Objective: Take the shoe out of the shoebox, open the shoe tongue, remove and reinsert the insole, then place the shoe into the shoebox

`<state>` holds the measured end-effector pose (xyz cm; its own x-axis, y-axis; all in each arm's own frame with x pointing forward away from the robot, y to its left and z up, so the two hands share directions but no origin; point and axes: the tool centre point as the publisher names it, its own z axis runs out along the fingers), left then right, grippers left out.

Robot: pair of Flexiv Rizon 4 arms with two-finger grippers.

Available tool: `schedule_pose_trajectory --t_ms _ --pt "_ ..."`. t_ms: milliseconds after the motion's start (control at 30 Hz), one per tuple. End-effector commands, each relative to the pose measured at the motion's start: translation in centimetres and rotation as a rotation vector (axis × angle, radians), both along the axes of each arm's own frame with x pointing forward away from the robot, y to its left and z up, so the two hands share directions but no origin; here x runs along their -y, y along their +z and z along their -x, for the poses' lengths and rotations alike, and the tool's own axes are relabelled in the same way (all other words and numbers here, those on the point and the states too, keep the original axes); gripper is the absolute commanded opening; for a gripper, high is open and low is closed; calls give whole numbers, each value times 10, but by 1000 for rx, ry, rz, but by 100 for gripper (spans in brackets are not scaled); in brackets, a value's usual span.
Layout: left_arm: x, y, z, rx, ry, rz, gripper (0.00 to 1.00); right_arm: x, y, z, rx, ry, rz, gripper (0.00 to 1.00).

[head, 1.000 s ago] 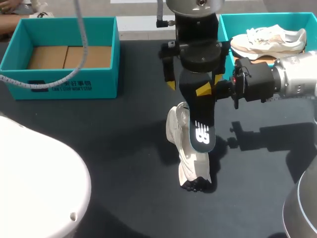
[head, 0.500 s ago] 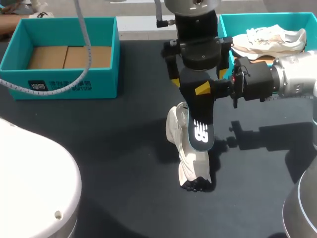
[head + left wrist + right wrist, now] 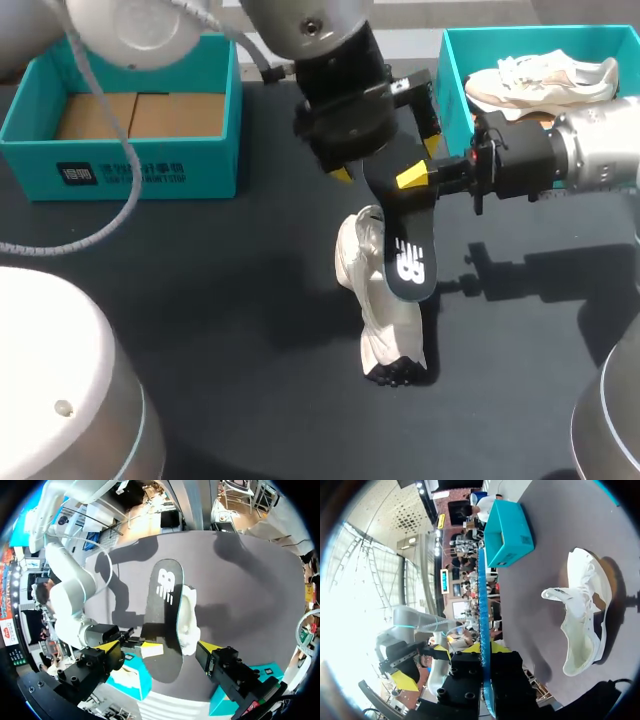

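Note:
My right gripper (image 3: 415,178) is shut on the toe end of a black insole (image 3: 405,245), which hangs above a white shoe (image 3: 380,305) lying on the dark table. In the right wrist view the insole (image 3: 484,615) runs edge-on out of that gripper (image 3: 489,650), with the shoe (image 3: 585,615) beyond. My left gripper (image 3: 385,158) hovers over the same end of the insole, open, its yellow tips well apart. Its wrist view shows the insole (image 3: 162,610) between its fingers (image 3: 107,646) untouched, and the shoe (image 3: 189,615) beside it.
A teal shoebox (image 3: 120,160) with a cardboard floor stands at the back left. Another teal shoebox (image 3: 452,60) at the back right holds a second white shoe (image 3: 545,80). My right arm (image 3: 590,155) stretches in front of that box.
My left arm has swung so that it now comes in from the upper left, and its gripper has turned over the insole. The right gripper, insole and shoe have hardly moved.

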<state>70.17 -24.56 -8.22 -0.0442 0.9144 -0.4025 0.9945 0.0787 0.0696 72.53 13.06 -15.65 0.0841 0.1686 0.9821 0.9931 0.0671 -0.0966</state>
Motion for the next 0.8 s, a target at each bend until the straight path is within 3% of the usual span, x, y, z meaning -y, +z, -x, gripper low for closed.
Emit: schedule_pose_trajectory --t_ms 33,567,800 --pt "-29 -15 5 77 -78 607 100 3 1 -2 -3 6 5 0" --pt "-47 -23 11 106 -59 895 100 14 4 1 -8 4 6 0" --pt "-51 -23 11 121 -111 924 100 17 4 2 -7 -2 5 0"
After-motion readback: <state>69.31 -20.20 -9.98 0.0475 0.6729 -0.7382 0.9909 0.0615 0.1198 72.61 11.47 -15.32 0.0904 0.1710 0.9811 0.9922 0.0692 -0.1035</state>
